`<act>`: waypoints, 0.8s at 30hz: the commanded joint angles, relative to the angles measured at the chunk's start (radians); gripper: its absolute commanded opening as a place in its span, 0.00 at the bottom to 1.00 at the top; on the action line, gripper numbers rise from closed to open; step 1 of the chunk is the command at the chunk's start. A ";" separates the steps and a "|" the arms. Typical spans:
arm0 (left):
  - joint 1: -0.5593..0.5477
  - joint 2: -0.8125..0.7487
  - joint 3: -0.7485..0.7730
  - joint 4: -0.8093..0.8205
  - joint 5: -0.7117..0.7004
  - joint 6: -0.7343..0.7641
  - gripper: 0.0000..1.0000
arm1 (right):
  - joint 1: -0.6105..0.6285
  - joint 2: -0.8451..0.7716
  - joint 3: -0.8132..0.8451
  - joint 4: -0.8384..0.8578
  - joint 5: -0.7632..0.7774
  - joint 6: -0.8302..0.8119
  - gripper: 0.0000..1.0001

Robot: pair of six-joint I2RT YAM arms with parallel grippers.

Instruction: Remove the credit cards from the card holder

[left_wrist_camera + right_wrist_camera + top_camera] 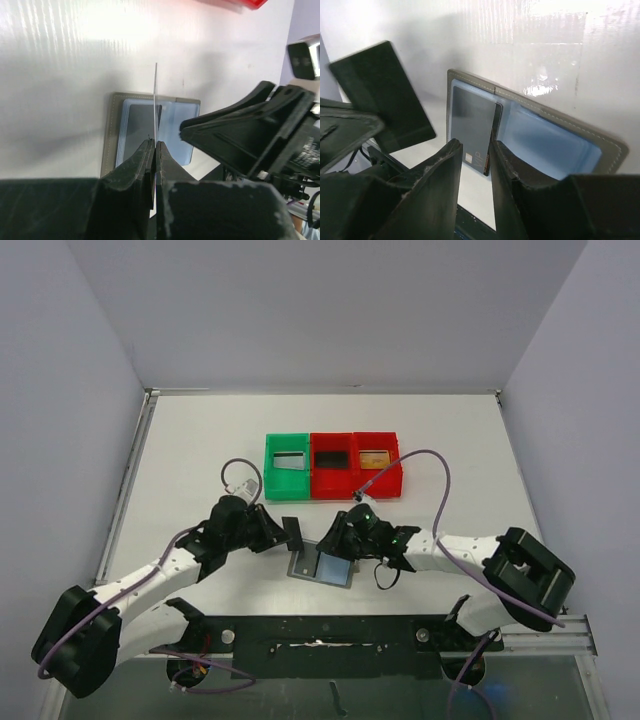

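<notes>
The card holder (pixel 322 566) lies open on the table between the arms, with a dark grey rim and bluish-grey pockets (pixel 555 145). A black credit card (pixel 471 125) sticks partly out of its left pocket. My right gripper (pixel 475 146) hovers just above that card's free end, open, with nothing pinched. My left gripper (pixel 154 143) is shut on a black credit card (pixel 382 95) and holds it above the holder's left edge. In the left wrist view this card (pixel 156 100) shows edge-on. From above it (pixel 293 532) hangs just left of the right gripper (pixel 336 538).
Three small bins stand in a row behind the holder: a green bin (pixel 272 466), a red bin (pixel 318 485) and a second red bin (pixel 396 478). Each holds a flat card-like thing. The two grippers are close together. The arm bases and a black rail (pixel 330 640) run along the near edge.
</notes>
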 commanded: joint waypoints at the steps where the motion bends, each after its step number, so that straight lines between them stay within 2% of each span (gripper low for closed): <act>1: 0.015 -0.081 0.000 -0.023 -0.061 -0.008 0.00 | 0.022 0.073 0.066 0.043 -0.016 -0.047 0.33; 4: 0.020 -0.093 -0.011 -0.007 -0.043 0.007 0.00 | 0.056 0.157 0.181 -0.180 0.080 -0.089 0.34; 6: 0.023 -0.093 -0.012 -0.005 -0.038 0.015 0.00 | 0.080 0.184 0.227 -0.252 0.118 -0.120 0.36; 8: 0.024 -0.099 -0.017 0.006 -0.038 0.015 0.00 | 0.084 0.180 0.240 -0.242 0.119 -0.152 0.40; 13: 0.034 -0.122 -0.019 0.025 -0.053 -0.006 0.00 | 0.078 0.115 0.269 -0.214 0.161 -0.193 0.58; 19: 0.054 -0.178 -0.032 0.036 -0.049 -0.005 0.00 | 0.045 0.028 0.297 -0.252 0.219 -0.234 0.66; 20: 0.060 -0.186 -0.039 0.047 -0.039 -0.004 0.00 | 0.038 0.009 0.286 -0.245 0.227 -0.227 0.71; 21: 0.066 -0.192 -0.046 0.058 -0.032 -0.005 0.00 | 0.028 -0.010 0.271 -0.225 0.224 -0.224 0.90; 22: 0.073 -0.196 -0.053 0.072 -0.019 -0.008 0.00 | 0.015 -0.033 0.249 -0.194 0.210 -0.226 0.97; 24: 0.087 -0.201 -0.072 0.111 0.013 -0.019 0.00 | -0.017 -0.093 0.196 -0.091 0.177 -0.246 1.00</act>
